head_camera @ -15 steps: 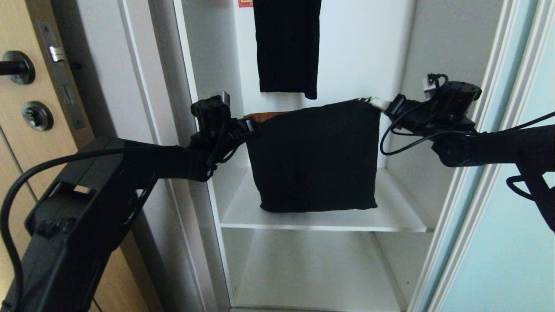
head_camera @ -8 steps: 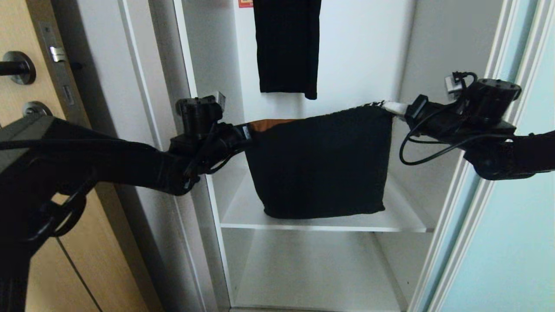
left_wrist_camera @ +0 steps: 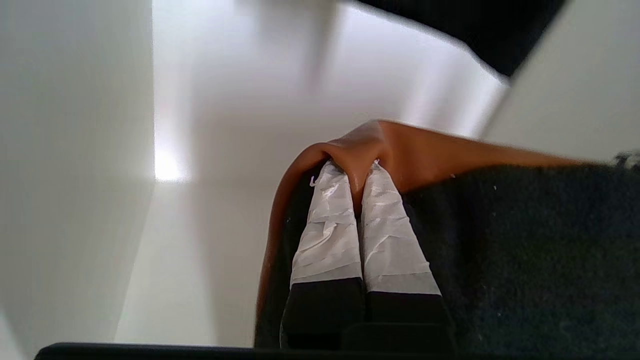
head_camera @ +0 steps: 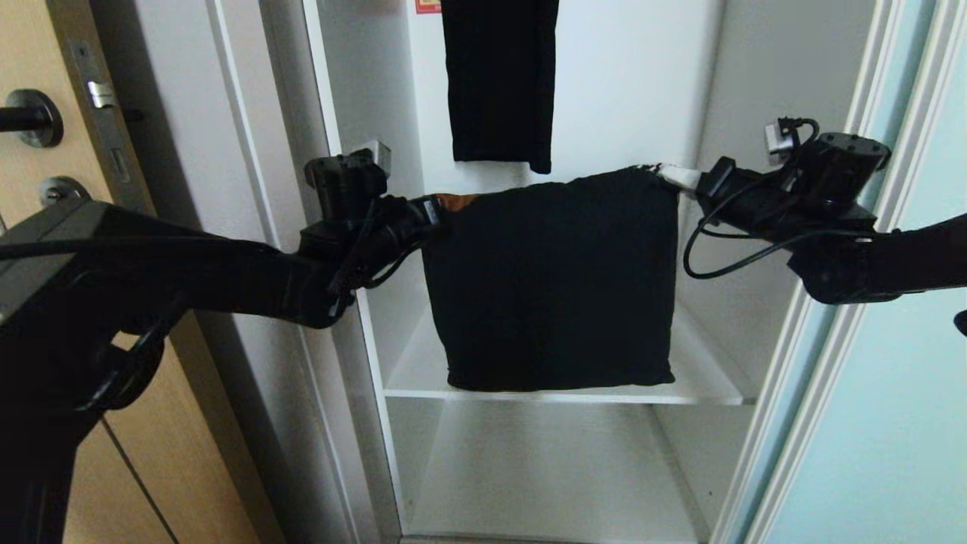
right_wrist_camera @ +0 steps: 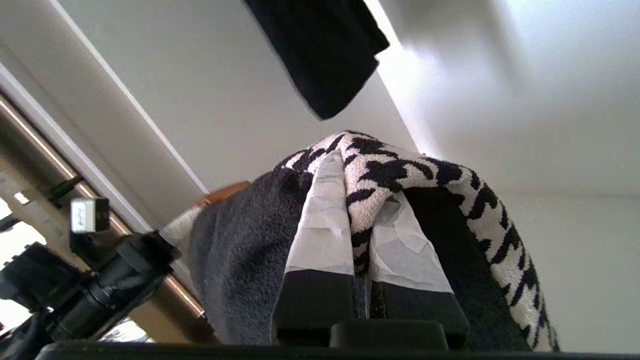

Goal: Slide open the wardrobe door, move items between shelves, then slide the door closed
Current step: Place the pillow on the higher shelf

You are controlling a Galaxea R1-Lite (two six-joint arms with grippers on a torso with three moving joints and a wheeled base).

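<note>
The items, a folded bundle of clothes, mostly black, hang between my two grippers in front of the open wardrobe. My left gripper is shut on the bundle's upper left corner. In the left wrist view that gripper pinches the rust-brown piece. My right gripper is shut on the upper right corner, and in the right wrist view it clamps the houndstooth piece. The bundle's lower edge reaches the front edge of the white middle shelf. I cannot tell if they touch. The sliding wardrobe door stands slid aside at the right.
A long narrow black garment hangs at the back above the bundle. Below the middle shelf lies a lower white board. White walls flank the compartment. A tan wooden door with a dark lever handle stands at the left.
Both arms have drawn back toward me with the bundle, which looks nearer. Its lower edge has come from the middle of the shelf to the shelf's front edge.
</note>
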